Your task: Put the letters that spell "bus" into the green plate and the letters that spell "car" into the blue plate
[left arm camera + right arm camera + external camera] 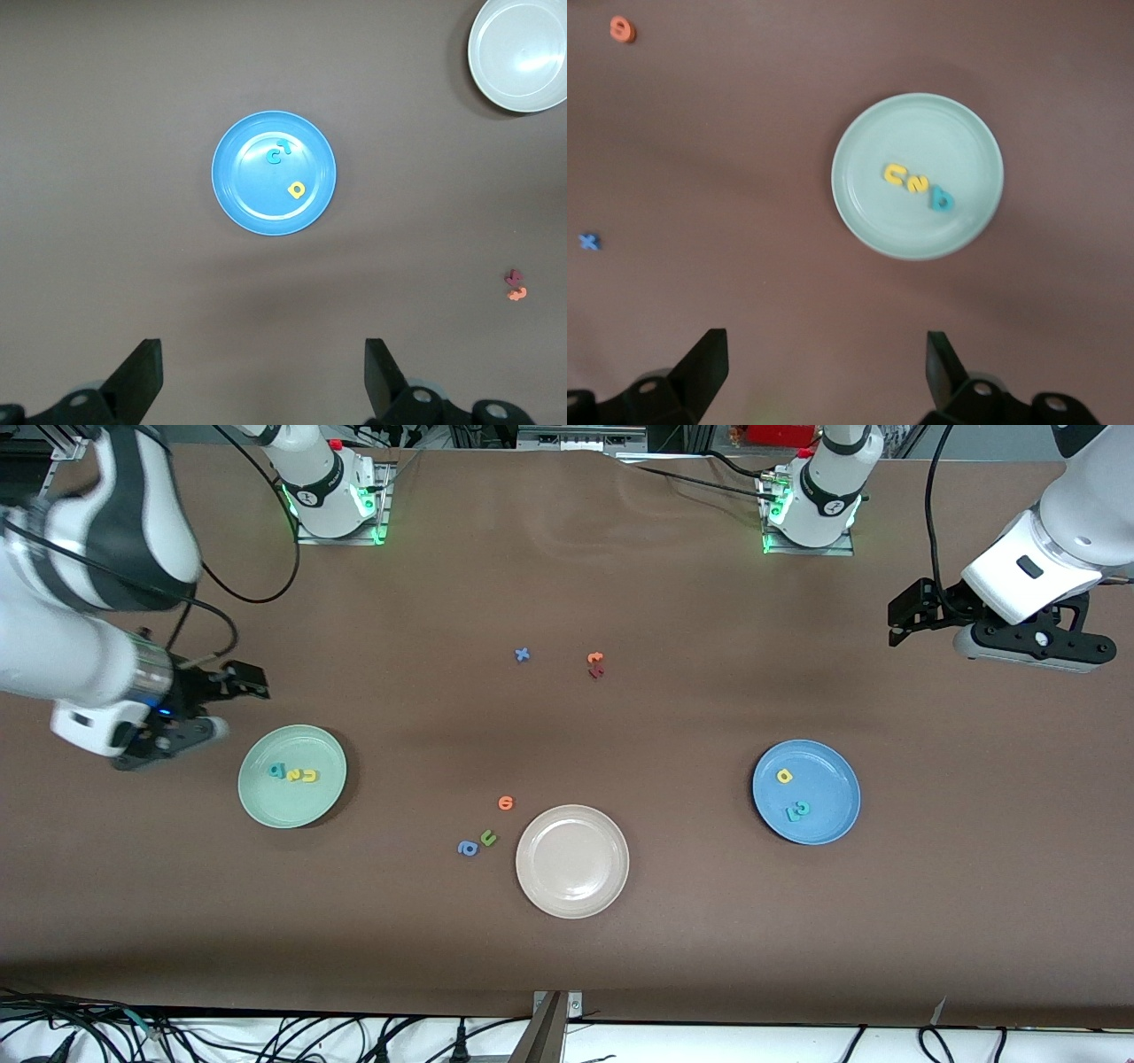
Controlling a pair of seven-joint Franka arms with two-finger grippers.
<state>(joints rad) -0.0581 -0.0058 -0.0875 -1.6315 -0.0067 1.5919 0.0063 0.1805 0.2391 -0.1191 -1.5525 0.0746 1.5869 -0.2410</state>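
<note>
The green plate (292, 810) holds the teal "b" (276, 771), the yellow "s" (295, 776) and the yellow "u" (309, 776) in a row. In the blue plate (828, 779) lie the yellow "a" (784, 776) and, close together, the teal "c" and "r" (798, 810). My right gripper (241, 680) hangs open and empty over bare table beside the green plate (877, 217). My left gripper (912, 615) is open and empty too, over bare table at the left arm's end, with the blue plate (248, 190) in its wrist view.
A beige plate (572, 860) sits empty near the front camera. Beside it lie an orange letter (506, 803), an olive "u" (488, 837) and a darker blue letter (468, 849). Mid-table lie a blue "x" (522, 654) and an orange letter (595, 658) touching a dark red one (596, 672).
</note>
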